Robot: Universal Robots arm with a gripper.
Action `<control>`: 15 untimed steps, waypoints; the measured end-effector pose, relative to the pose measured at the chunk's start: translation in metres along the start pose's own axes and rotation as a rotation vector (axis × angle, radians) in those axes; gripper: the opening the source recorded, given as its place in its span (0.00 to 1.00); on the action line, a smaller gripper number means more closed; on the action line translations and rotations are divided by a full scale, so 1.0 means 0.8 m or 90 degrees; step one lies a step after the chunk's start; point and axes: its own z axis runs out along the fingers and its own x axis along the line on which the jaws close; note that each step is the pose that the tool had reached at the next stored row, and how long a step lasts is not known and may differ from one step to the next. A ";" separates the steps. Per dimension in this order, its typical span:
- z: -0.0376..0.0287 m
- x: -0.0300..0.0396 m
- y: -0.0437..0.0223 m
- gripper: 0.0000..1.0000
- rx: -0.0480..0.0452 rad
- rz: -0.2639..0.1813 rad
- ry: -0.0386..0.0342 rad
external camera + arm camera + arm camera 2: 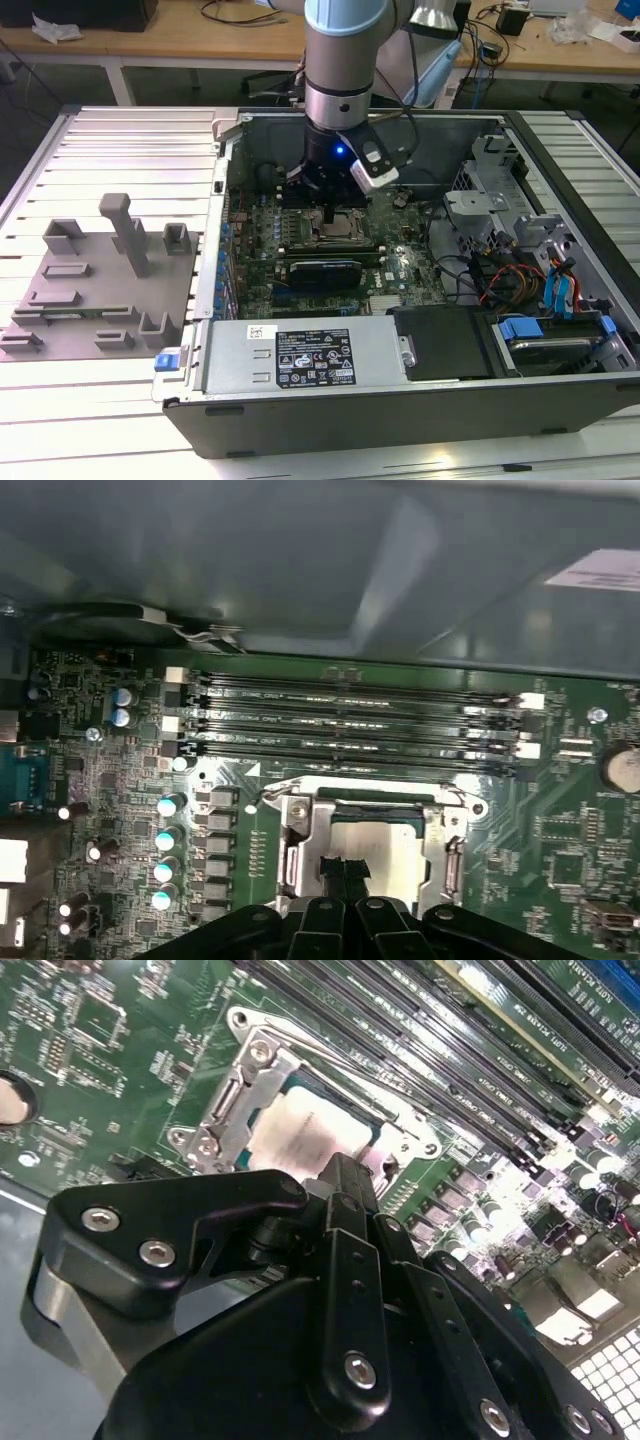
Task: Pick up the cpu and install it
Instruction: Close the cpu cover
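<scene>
- The cpu (390, 850) lies flat in its socket, pale top up, with the metal frame (300, 850) open around it.
- In the second wrist view the cpu (300, 1130) sits square between the frame's (225, 1110) silver brackets, level with them and not tilted.
- In the exterior view the cpu (342, 232) is near the middle of the motherboard (400, 262), well in from the case's (400, 420) walls.
- The gripper (345, 872) is right over the chip, its black fingertips drawn together into one narrow point at the cpu's edge.
- In the second wrist view the gripper (345, 1172) covers one side of the chip, so I cannot tell if the tips touch the metal top or hang just above it.
- In the exterior view the arm comes straight down into the open case, with the gripper (335, 212) directly above the socket.
- Just beside the socket run the long memory slots (350, 720), parallel to one side of the frame; they show in the second wrist view too (450, 1050).
- On the socket's other side, toward the case's near wall, a black card (325, 272) stands on the board.
- Beyond the card, a silver power supply (300, 355) runs along that near wall.
- Outside the case, on the slatted table (120, 150) at the exterior view's left, sits a grey fixture (90, 290) with upright posts.
</scene>
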 end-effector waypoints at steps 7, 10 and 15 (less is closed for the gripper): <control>0.0132 0.0193 -0.0002 0.11 -0.0001 0.000 -0.0001; 0.0136 0.0194 -0.0002 0.11 0.0001 0.000 0.0000; 0.0184 0.0197 -0.0001 0.11 0.0000 0.000 -0.0001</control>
